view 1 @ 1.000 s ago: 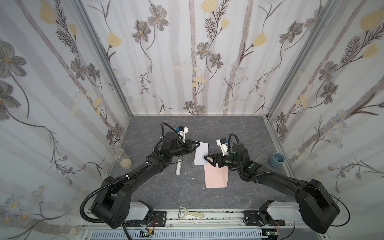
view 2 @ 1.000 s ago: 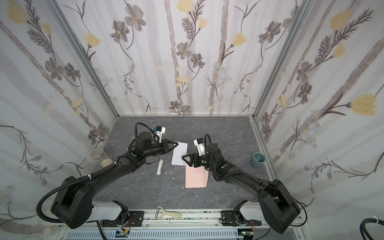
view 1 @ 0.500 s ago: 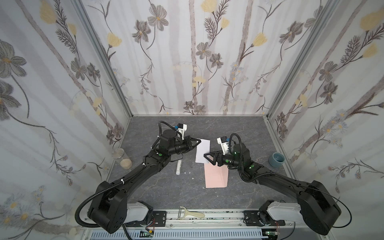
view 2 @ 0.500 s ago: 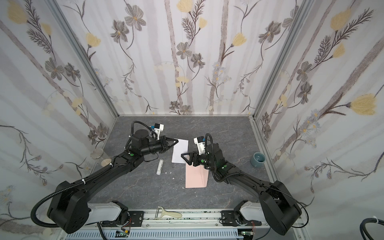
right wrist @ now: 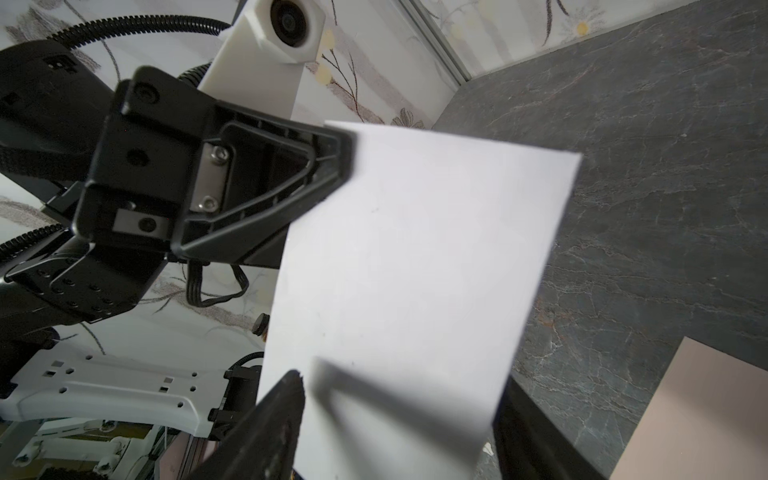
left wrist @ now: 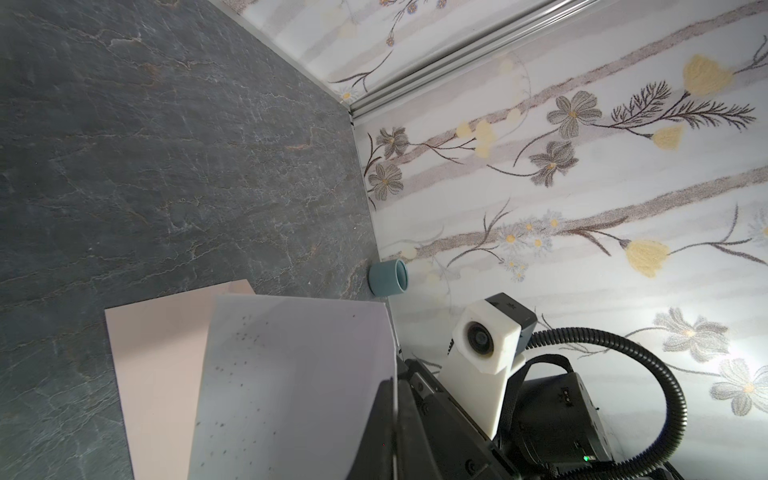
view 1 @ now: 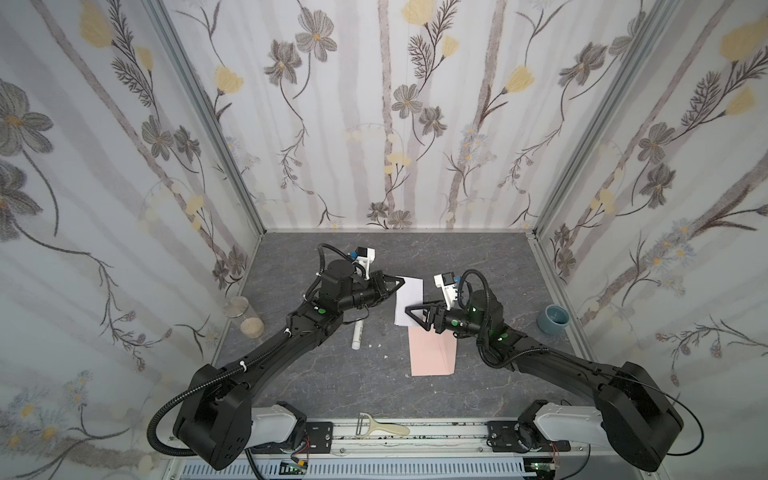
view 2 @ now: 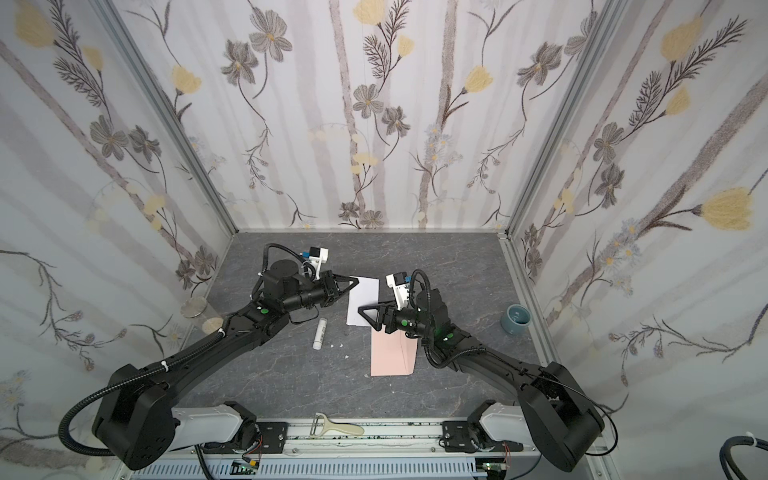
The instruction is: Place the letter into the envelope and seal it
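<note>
Black fingers of the left gripper point(view 1: 400, 283) are clamped on a far corner of the letter point(view 1: 409, 297), holding the white sheet tilted up off the table point(view 1: 332, 386). The right gripper point(view 1: 415, 316) has its jaws spread to either side of the sheet's near edge, not pinching it. Below that edge the envelope point(view 1: 430, 353) lies flat, pale pink. Whether its flap is open I cannot tell from here.

Nothing is inserted yet, so both insertion and sealing are left to do.

A glass jar point(view 1: 245, 316) stands by the left wall. A white glue stick point(view 1: 357, 334) lies beside the left arm and a peeler point(view 1: 382, 428) on the front rail. A blue cup point(view 1: 552, 319) sits far right. None of them blocks the way from sheet to envelope.
</note>
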### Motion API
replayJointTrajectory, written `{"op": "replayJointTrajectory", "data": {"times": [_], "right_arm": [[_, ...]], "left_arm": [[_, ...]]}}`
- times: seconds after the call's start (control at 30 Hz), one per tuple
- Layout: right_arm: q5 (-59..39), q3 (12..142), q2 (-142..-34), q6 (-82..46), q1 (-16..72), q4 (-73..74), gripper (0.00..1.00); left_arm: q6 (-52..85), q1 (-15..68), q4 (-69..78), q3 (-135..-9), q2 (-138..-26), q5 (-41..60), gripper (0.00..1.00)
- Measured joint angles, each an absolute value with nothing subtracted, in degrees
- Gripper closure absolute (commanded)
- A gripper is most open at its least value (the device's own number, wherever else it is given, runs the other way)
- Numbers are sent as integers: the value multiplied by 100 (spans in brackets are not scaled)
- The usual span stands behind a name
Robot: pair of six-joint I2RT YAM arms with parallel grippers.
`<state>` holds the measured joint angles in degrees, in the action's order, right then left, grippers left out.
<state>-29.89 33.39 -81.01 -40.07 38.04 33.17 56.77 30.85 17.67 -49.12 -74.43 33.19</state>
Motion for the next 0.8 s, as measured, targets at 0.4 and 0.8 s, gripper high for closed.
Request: {"op": "replayJointTrajectory", "data": {"times": [0.4, 0.8], "right_arm": [[-3022, 3282, -8077, -4141, 3802, 3612, 54], [-3022, 3221, -8001, -4195, 3791, 3590, 80]], "left_arm": [[5714, 3146, 2058, -4912, -7609, 3301, 100], [5627, 3151, 2130, -4788, -7686, 3225, 76]]}}
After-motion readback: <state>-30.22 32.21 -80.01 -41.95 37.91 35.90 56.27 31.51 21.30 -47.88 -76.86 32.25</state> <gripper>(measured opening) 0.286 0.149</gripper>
